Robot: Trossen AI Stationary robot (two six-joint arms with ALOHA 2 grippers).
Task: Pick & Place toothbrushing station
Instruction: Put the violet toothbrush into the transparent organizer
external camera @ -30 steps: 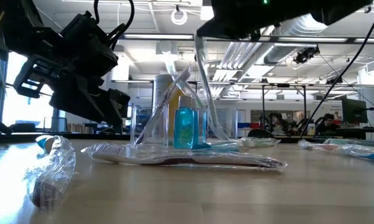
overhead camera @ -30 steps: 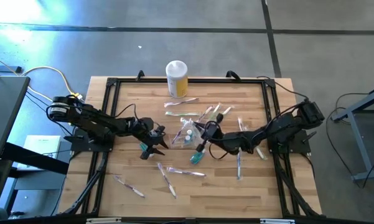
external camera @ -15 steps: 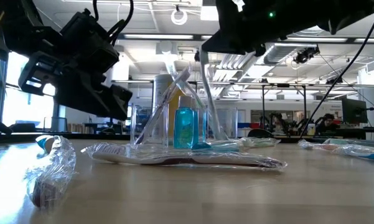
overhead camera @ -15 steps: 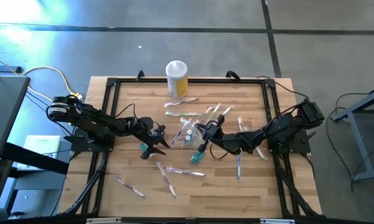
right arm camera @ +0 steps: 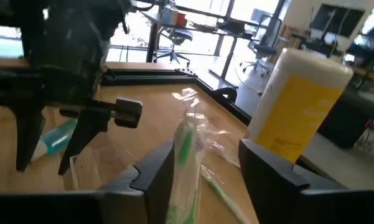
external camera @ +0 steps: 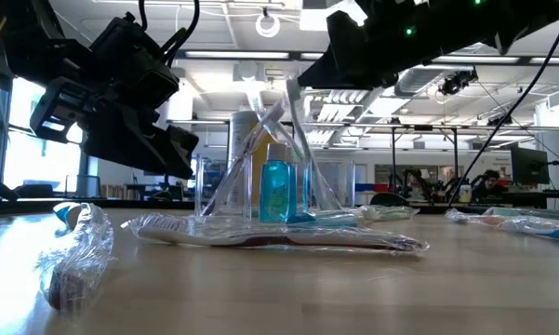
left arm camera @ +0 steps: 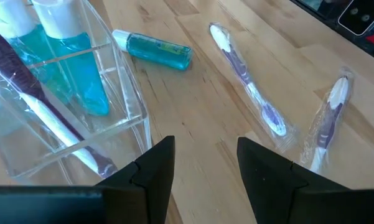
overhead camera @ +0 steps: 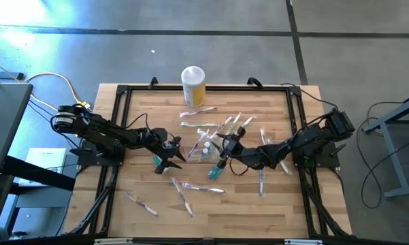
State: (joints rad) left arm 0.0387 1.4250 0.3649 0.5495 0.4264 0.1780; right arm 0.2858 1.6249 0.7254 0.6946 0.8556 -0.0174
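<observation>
**Listener:** What does your screen show?

**Operator:** Wooden tabletop (overhead camera: 245, 204) inside a black frame, seen from overhead, with grey floor around it. My landmark is the toothbrushing station (overhead camera: 205, 145), a clear plastic container at the table's middle. It stands upright and holds blue tubes and at least one brush leaning inside it.

**Listener:** Where are your grippers?

**Operator:** My left gripper (overhead camera: 169, 158) hangs just left of the station and beside it, fingers spread with nothing between them. From its wrist camera I see the station's clear wall (left arm camera: 68, 112) close ahead, and a blue toothpaste tube (left arm camera: 152, 48) lying on the wood beside it. My right gripper (overhead camera: 224, 146) sits just right of the station, raised above the wood. Its fingers stand apart, and a wrapped green-handled toothbrush (right arm camera: 188, 155) shows between them. I cannot tell whether they touch it.

**Listener:** What else is around?

**Operator:** Behind the station, at the table's far edge, stands a yellow jar (overhead camera: 193, 86) with a white lid. Wrapped toothbrushes (overhead camera: 184, 194) lie scattered in front of the station, and more lie behind it and to its right. That blue tube (overhead camera: 214, 173) lies just in front of the station.
</observation>
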